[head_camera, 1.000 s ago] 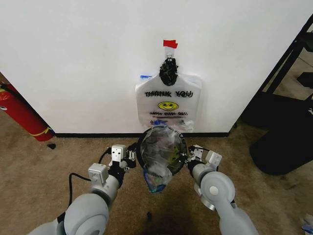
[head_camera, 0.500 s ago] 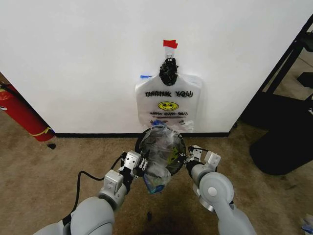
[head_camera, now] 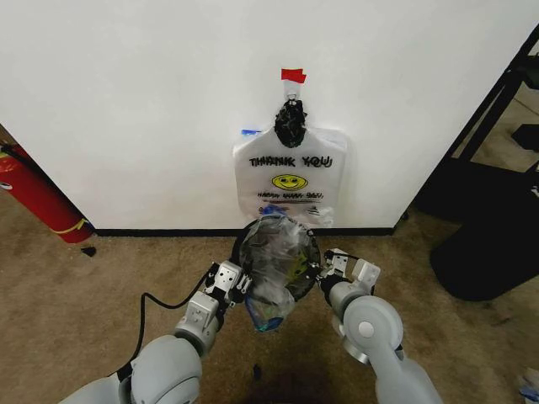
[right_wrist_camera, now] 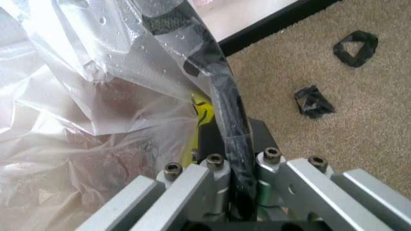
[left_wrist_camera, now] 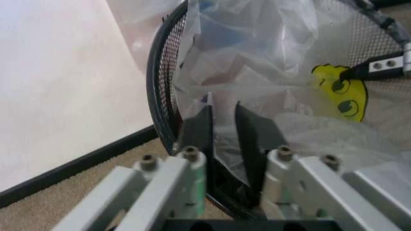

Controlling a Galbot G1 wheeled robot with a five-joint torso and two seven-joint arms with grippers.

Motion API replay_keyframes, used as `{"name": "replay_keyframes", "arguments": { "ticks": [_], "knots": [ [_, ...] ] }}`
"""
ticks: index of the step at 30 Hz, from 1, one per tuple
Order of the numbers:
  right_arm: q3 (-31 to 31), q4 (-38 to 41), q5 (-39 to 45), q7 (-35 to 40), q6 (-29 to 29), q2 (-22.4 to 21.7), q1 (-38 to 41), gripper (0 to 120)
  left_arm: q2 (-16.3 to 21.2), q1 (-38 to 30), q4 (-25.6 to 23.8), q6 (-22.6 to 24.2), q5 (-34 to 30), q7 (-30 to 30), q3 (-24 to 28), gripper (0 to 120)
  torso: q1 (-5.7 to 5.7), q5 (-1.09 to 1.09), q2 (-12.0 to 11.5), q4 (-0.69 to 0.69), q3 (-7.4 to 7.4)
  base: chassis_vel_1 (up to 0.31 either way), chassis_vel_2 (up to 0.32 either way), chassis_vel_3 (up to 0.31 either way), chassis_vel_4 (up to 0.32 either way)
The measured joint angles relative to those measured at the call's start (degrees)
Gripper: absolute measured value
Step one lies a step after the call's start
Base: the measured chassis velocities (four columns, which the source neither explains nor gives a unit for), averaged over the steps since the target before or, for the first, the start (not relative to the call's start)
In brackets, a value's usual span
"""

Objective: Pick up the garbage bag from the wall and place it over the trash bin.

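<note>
Left gripper (head_camera: 243,283): at the bin's left rim, fingers (left_wrist_camera: 199,129) narrowly parted, astride rim and bag film (left_wrist_camera: 222,118).
Right gripper (head_camera: 323,271): at the bin's right rim, closed tight on rim and plastic (right_wrist_camera: 224,115).
Garbage bag (head_camera: 274,265): crumpled inside and over the bin mouth, between both grippers; long axis near-to-far, a blue-patched fold spilling over the near edge toward the robot.
Trash bin (head_camera: 244,238): black mesh, mouth up, on carpet just near the wall.
Second bag (head_camera: 290,181): hung flat on the wall, beyond the bin.
Fire extinguisher (head_camera: 38,198): far left.
</note>
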Motion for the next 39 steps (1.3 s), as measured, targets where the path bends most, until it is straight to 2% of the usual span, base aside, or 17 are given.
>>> {"name": "replay_keyframes", "arguments": {
  "ticks": [4,7,11,18,24,29,32,37,39],
  "knots": [
    [0.0,0.5,0.1,0.2,-0.3,0.0,-0.2,0,-0.7,-0.5,-0.2,2.4,-1.8,-2.4,0.0,10,0.0,0.0,0.0,0.0,0.0,0.0,0.0,0.0,0.0],
    [0.0,0.8,0.4,0.2,-0.3,-0.1,-0.2,0,-0.9,-1.0,-0.4,4.8,-2.8,-4.1,0.0,16,0.0,0.0,0.0,0.0,0.0,0.0,0.0,0.0,0.0],
    [0.1,0.9,0.4,0.1,-0.2,-0.3,-0.2,0,-0.9,-0.7,-0.4,5.8,-2.6,-4.7,0.2,17,0.0,0.0,0.0,0.0,0.0,0.0,0.0,0.0,0.0],
    [0.1,0.9,0.3,-0.4,-0.1,-0.7,-0.2,0,-0.8,0.0,-0.9,5.5,-2.1,-5.0,-0.2,0,0.0,0.0,0.0,0.0,0.0,0.0,0.0,0.0,0.0],
    [0.0,0.7,0.0,-0.5,0.0,-0.5,-0.1,0,-0.8,-0.3,-1.4,5.9,-1.7,-4.4,0.6,2,0.0,0.0,0.0,0.0,0.0,0.0,0.0,0.0,0.0],
    [-0.1,0.7,-0.1,-0.5,0.0,-0.4,-0.3,0,-0.9,-0.8,-1.4,6.6,-0.3,-3.9,1.6,23,0.0,0.0,0.0,0.0,0.0,0.0,0.0,0.0,0.0],
    [-0.1,0.8,-0.1,-0.6,0.0,-0.4,-0.3,0,-1.0,-1.3,-0.9,6.7,0.0,-3.9,1.8,29,0.0,0.0,0.0,0.0,0.0,0.0,0.0,0.0,0.0],
    [-0.1,0.8,-0.1,-0.6,-0.1,-0.4,-0.1,0,-1.0,-1.6,-0.2,7.4,0.5,-3.9,2.0,53,0.0,0.0,0.0,0.0,0.0,0.0,0.0,0.0,0.0],
    [-0.2,0.8,-0.1,-0.7,-0.1,-0.4,-0.1,0,-1.0,-1.6,-0.1,7.5,0.8,-4.0,2.1,56,0.0,0.0,0.0,0.0,0.0,0.0,0.0,0.0,0.0]
  ]
}}
